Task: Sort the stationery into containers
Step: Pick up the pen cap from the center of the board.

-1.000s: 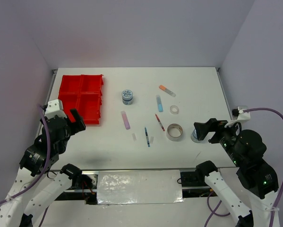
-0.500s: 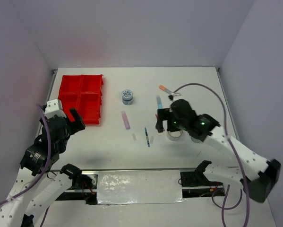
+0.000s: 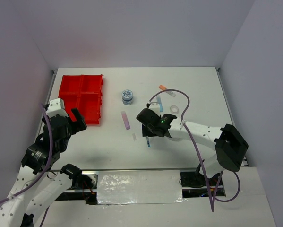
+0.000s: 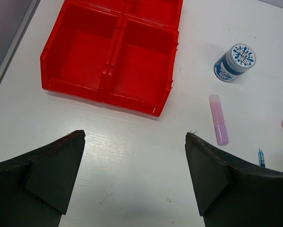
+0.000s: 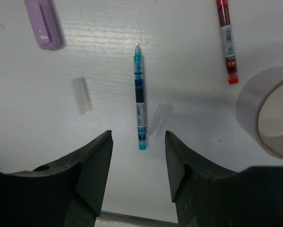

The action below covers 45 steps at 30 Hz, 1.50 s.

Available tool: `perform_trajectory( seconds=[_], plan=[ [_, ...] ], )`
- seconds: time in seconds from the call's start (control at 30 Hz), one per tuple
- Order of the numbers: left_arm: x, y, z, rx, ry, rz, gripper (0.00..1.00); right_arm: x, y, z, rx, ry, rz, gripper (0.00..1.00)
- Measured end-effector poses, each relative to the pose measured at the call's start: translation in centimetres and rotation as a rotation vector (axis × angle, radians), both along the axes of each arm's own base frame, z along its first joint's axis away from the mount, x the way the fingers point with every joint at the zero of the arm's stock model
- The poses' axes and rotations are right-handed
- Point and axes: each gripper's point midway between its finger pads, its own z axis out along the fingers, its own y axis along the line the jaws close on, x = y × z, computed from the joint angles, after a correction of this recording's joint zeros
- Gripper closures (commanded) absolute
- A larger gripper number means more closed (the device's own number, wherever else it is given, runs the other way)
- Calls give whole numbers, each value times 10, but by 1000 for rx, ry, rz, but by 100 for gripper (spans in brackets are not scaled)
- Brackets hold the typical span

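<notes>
Probably a robotics lab test cell: a bare white table (image 3: 202,90), plain pale walls (image 3: 132,33) closing in behind and beside it, left arm (image 3: 42,151) and right arm (image 3: 202,134) bolted at its near edge.

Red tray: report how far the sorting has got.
Done: nothing; the red tray looks empty. In hand: the right gripper hangs open over the blue pen, not gripping it; the left gripper is open and empty. Left: everything, including the purple marker, tub, red pen and tape roll.
</notes>
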Motion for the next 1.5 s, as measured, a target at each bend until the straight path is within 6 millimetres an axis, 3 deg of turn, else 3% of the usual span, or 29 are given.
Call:
perform_trajectory(
  seconds=[0.2,0.47,0.8,1.33,1.5],
  plan=[
    [3,-5,-4,-1,20,-19,1,9,3,1,44,-24,-55,55],
    [3,-7,-4,-3,22,-28,1,15,-11,-17,19,-4,-130,55],
    [3,-10,-5,-8,26,-45,1,10,-35,-57,-53,65,-179,56],
    [4,-13,-6,2,34,-68,1,14,-21,-63,-6,69,-167,56],
    [5,-14,-7,5,40,-72,1,12,-23,-72,-27,88,-171,57]
  ],
)
